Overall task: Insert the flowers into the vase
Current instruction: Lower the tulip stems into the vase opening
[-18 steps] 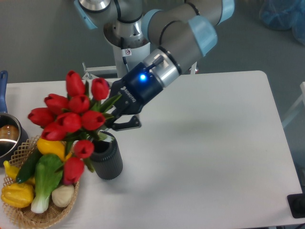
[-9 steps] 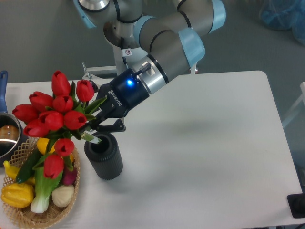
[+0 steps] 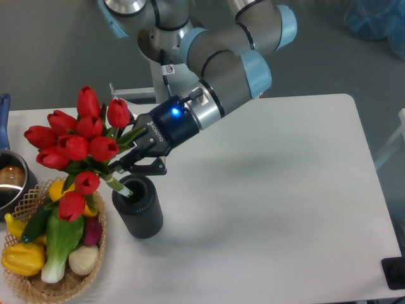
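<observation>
Gripper [image 3: 134, 166] is clamping the flowers [image 3: 76, 142] by their stems; since 0.5 s ago the bunch is tilting upright, stem ends now above the vase [image 3: 138, 207] near the table's left edge.

One robot arm [image 3: 221, 50] with one end effector [image 3: 130, 166] stood over one white bench [image 3: 272, 190]. One bunch of flowers [image 3: 76, 145] showed about ten red tulip buds; the exact number was hard to tell where they overlapped. There was one dark grey ribbed vase [image 3: 139, 209], one wicker basket [image 3: 38, 285] and one metal pot [image 3: 9, 180] with one blue handle. The basket held about six vegetables, green, yellow, purple and pale.
</observation>
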Action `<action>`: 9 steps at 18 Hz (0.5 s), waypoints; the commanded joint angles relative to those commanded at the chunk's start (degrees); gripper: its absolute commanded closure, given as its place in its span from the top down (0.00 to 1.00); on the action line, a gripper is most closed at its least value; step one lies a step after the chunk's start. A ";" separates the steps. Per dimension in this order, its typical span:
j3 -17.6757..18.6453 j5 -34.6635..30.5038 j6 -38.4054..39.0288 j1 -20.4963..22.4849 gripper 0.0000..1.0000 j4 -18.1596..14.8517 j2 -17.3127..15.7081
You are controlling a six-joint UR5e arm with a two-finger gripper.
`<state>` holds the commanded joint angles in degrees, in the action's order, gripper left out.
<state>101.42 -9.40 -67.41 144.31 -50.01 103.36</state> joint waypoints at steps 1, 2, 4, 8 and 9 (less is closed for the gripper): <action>0.44 0.00 -0.09 0.09 0.27 0.00 -0.09; 0.62 0.00 -0.09 0.09 0.27 0.00 -0.17; 1.32 0.00 -0.09 0.44 0.28 0.00 -0.44; 1.85 0.09 -0.09 0.44 0.28 0.09 -0.44; 2.37 0.35 -0.18 0.53 0.28 0.09 -0.61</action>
<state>103.79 -9.06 -67.59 144.84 -49.92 102.75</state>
